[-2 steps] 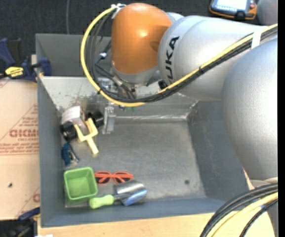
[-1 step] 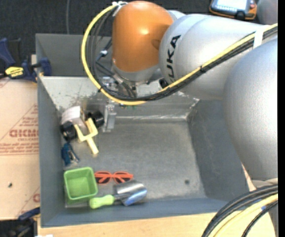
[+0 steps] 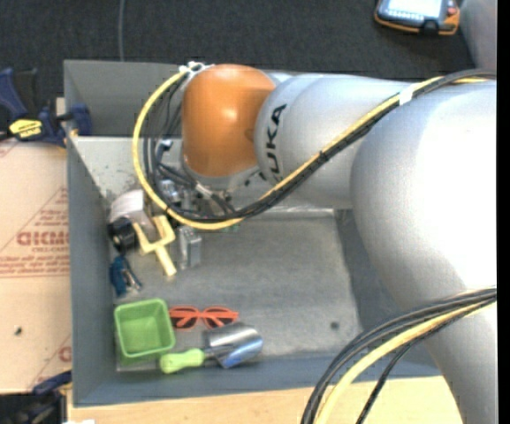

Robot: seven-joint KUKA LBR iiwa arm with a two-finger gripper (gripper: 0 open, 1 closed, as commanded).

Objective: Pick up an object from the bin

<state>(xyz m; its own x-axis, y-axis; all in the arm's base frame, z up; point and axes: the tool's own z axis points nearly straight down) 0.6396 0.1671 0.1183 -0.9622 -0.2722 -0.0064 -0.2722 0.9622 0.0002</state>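
My tool (image 3: 186,247) hangs low over the upper-left part of the bin (image 3: 308,263), under the orange wrist cover (image 3: 224,122). I cannot tell whether it is open or closed. Nearest things: a cream T-shaped piece (image 3: 160,247) just beside the tool, and a white cylinder (image 3: 125,204) and a black item (image 3: 119,234) by the left wall. Step, as I judge it: approach, with the grasp not yet made. The next move calls for centring on the cream piece, closing, then lifting straight up.
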